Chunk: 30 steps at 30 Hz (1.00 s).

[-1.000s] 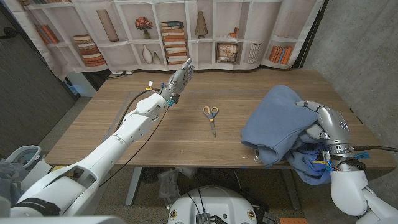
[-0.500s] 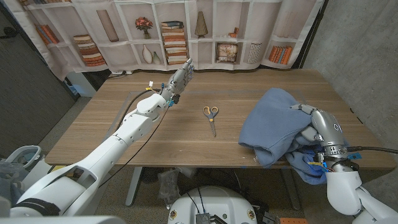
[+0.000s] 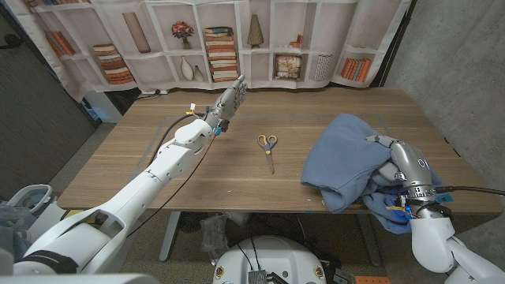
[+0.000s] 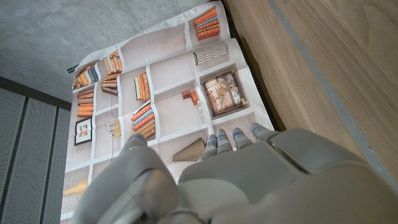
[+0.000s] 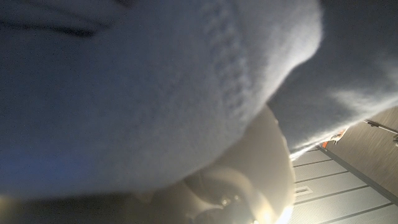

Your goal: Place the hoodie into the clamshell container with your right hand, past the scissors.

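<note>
Head view first: the left arm reaches in from the lower left corner across the wooden table (image 3: 197,177), and the left hand (image 3: 230,97) is raised near the far edge with its fingers straight and apart, holding nothing. From the left wrist view that same hand (image 4: 249,180) points toward the printed bookshelf backdrop (image 4: 161,106) behind the table, with bare wood beside it.

Further right, near the middle of the table, the scissors (image 3: 267,149) lie flat with their yellow handles toward the backdrop and the blades pointing toward the near edge, well apart from both hands.

Right of the scissors, the blue hoodie (image 3: 343,162) is bunched on the right part of the table, with some of its cloth hanging over the near edge. The right hand (image 3: 402,164) is pressed into the hoodie's right side and grips it, fingers curled over the cloth. In the right wrist view, blue fabric (image 5: 155,87) covers the lens at close range, too blurred to show the fingers.
</note>
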Each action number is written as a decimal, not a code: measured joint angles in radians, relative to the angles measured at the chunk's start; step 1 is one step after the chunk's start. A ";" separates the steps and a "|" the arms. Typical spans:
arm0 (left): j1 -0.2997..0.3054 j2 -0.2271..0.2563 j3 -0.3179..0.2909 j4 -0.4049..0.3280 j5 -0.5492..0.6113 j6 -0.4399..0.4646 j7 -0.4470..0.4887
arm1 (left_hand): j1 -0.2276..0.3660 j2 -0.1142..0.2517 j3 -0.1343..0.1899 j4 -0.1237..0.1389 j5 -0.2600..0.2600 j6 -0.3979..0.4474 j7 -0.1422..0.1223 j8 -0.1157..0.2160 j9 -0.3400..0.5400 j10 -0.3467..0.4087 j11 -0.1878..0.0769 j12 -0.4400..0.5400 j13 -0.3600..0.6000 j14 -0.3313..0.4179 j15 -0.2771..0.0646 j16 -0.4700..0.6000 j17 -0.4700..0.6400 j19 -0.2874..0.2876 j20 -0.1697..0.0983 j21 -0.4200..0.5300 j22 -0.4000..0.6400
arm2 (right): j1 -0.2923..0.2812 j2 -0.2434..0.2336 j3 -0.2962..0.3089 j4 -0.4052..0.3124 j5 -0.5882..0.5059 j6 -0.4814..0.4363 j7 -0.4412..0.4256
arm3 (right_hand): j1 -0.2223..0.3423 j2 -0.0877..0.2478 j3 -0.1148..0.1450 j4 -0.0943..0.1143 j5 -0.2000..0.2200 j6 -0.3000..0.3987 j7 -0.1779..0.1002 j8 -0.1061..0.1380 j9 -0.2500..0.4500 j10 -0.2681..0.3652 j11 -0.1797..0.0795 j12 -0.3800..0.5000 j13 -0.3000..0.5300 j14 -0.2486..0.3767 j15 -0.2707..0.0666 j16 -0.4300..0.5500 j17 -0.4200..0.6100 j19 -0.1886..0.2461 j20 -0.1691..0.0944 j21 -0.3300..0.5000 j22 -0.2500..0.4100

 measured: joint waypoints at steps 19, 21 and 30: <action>-0.010 -0.007 0.006 0.019 0.000 0.000 -0.014 | 0.004 0.004 0.000 0.000 0.000 0.000 0.000 0.000 0.000 0.000 0.000 0.000 0.000 0.000 0.000 0.000 0.000 0.000 0.000 0.000 0.000 | -0.016 -0.040 -0.020 -0.020 0.016 -0.055 0.000 | -0.283 -0.089 0.045 0.171 0.009 -0.222 -0.007 -0.198 -0.106 -0.153 0.034 -0.127 -0.122 -0.151 0.010 -0.107 -0.125 -0.006 0.007 -0.225 -0.009; -0.010 -0.007 0.006 0.021 0.000 -0.001 -0.015 | 0.004 0.004 -0.004 -0.004 0.000 0.000 0.000 0.000 0.000 0.000 0.000 0.000 0.000 0.000 0.000 0.000 0.000 0.000 0.000 0.000 0.000 | -0.017 -0.043 -0.021 -0.024 0.016 -0.061 0.000 | -0.323 -0.110 0.041 0.182 0.012 -0.251 -0.008 -0.231 -0.121 -0.187 0.040 -0.143 -0.146 -0.204 0.025 -0.111 -0.156 -0.006 0.007 -0.275 -0.012; -0.011 -0.009 0.006 0.030 -0.002 -0.007 -0.022 | 0.004 0.004 -0.008 0.000 0.000 0.000 0.000 0.000 0.000 0.000 0.000 0.000 0.000 0.000 0.000 0.000 0.000 -0.005 0.005 0.000 0.000 | -0.032 -0.054 -0.022 -0.049 0.008 -0.093 0.003 | -0.378 -0.180 0.032 0.192 0.035 -0.312 -0.010 -0.305 -0.149 -0.276 0.058 -0.163 -0.205 -0.343 0.056 -0.111 -0.235 -0.035 0.005 -0.398 -0.008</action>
